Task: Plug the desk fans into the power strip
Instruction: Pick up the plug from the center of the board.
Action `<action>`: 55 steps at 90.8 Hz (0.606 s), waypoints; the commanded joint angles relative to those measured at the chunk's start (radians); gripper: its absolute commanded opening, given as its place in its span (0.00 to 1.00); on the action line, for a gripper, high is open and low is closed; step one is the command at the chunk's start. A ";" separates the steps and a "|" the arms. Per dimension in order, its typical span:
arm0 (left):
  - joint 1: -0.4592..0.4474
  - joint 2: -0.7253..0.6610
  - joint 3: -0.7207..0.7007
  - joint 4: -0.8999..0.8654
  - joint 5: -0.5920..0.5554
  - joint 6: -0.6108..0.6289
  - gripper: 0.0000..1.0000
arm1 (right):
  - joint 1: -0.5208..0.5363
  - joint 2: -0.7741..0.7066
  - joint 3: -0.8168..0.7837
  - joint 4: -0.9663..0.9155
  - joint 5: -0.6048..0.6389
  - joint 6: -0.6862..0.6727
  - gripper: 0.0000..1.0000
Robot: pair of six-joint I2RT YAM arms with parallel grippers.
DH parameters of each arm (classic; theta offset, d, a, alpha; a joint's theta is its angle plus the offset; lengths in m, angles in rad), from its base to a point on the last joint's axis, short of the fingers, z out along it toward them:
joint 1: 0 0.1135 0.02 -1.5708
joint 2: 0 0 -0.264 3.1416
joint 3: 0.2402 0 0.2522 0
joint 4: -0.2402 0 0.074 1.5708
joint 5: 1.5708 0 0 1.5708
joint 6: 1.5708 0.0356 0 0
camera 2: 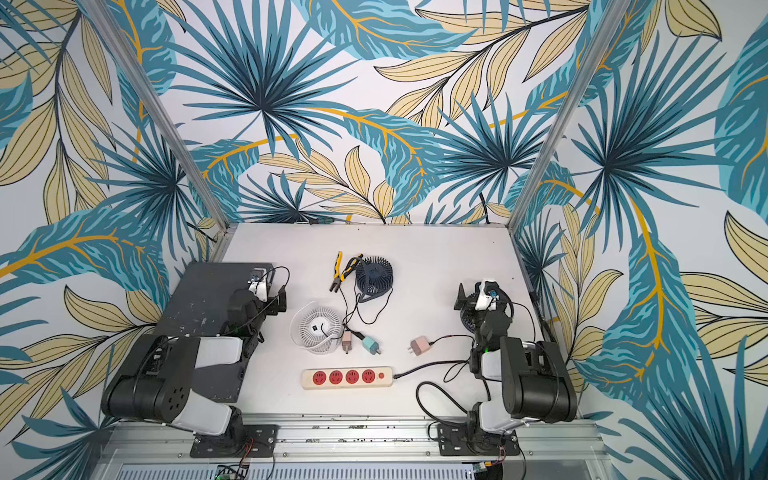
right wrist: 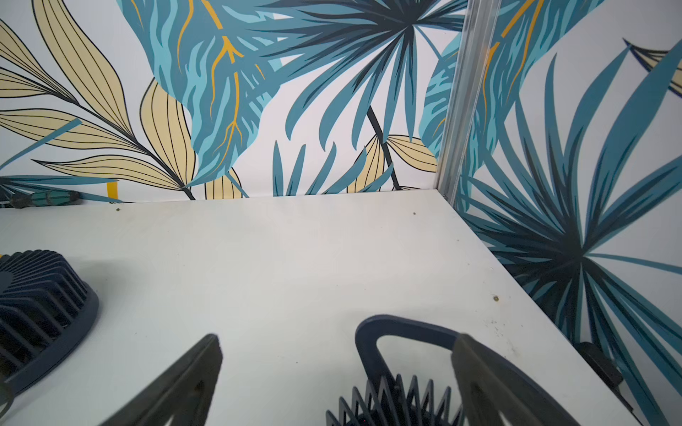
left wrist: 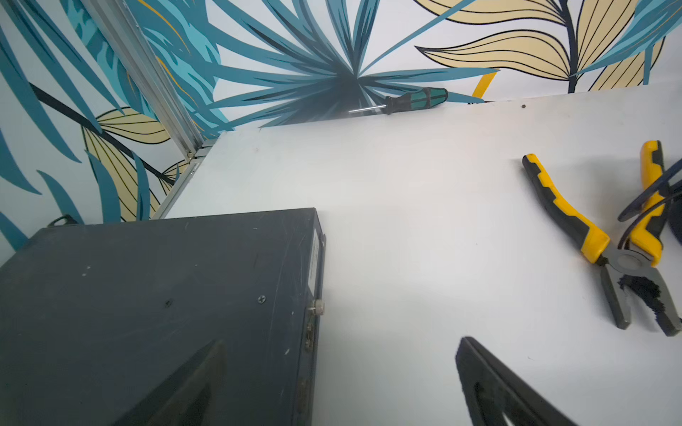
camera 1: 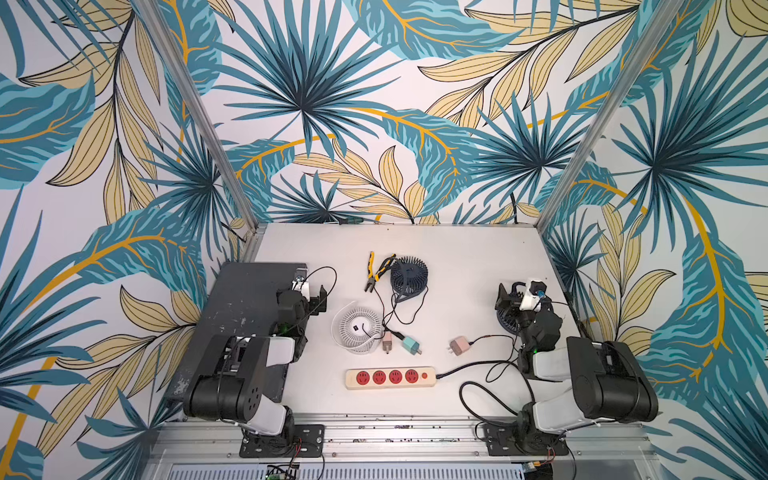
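Both arms sit folded at the near edge, left gripper by a scuffed black metal box, right gripper above a dark blue ribbed plastic desk fan, jaws spread wide and empty; I read that as a parked pose keeping the middle free. Between them, toward the front, lies the long cream-beige plastic power strip: four round red sockets all vacant, a small red button, black cord trailing toward my right arm.
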 commanded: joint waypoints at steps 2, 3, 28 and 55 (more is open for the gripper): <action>0.005 -0.001 0.010 0.019 -0.004 0.003 1.00 | 0.004 0.000 0.008 -0.005 0.008 -0.010 1.00; 0.005 -0.001 0.010 0.019 -0.004 0.003 1.00 | 0.004 0.000 0.008 -0.005 0.007 -0.010 1.00; 0.005 -0.001 0.010 0.019 -0.003 0.004 1.00 | 0.004 0.000 0.008 -0.007 0.008 -0.009 1.00; 0.002 -0.047 0.051 -0.101 0.006 0.010 1.00 | 0.004 -0.024 -0.001 0.000 0.046 0.005 1.00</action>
